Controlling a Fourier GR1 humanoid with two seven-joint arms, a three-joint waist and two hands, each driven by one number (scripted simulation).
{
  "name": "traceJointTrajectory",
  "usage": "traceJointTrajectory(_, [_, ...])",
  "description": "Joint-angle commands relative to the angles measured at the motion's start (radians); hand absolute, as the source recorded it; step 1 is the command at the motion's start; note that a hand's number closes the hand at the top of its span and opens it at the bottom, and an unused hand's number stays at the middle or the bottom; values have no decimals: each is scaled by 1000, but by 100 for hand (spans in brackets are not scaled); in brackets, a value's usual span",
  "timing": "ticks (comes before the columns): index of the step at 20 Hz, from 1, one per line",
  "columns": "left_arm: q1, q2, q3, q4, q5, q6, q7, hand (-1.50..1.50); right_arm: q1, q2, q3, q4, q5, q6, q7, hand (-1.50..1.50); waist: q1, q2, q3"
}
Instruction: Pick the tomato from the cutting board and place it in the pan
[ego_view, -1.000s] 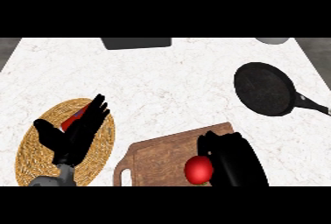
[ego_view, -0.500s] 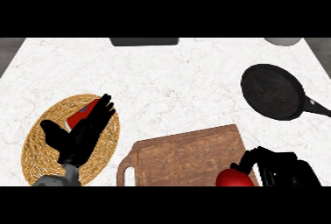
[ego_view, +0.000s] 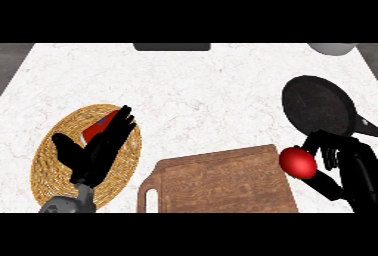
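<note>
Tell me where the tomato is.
In the head view's right side, the tomato sits in the right hand, just off the cutting board, below the pan.

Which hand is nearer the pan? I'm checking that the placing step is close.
Right. The right hand holds the tomato just below the pan, at its near rim. The left hand rests open over the woven mat, far across the counter.

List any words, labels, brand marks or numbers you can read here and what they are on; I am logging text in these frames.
None: no readable text, number or sign shows anywhere.
The tomato held in the right hand, the pan, the cutting board and the woven mat are all unmarked.
The red and purple thing behind the left hand shows no legible print.
</note>
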Motion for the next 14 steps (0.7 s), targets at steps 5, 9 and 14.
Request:
traceJointTrajectory(5, [-58, -1, 26, 26, -4, -15, 28, 0, -215, 136, -154, 487, -34, -75, -252, 150, 13, 4, 0])
traceJointTrajectory(9, [-7, -28, -8, 1, -25, -11, 6, 0, -361, 203, -245, 721, -64, -123, -353, 150, 21, 5, 0])
traceJointTrajectory(14, [-8, -5, 22, -16, -7, -33, 24, 0, -505, 204, -392, 1037, -202, -70, -604, 150, 29, 9, 1])
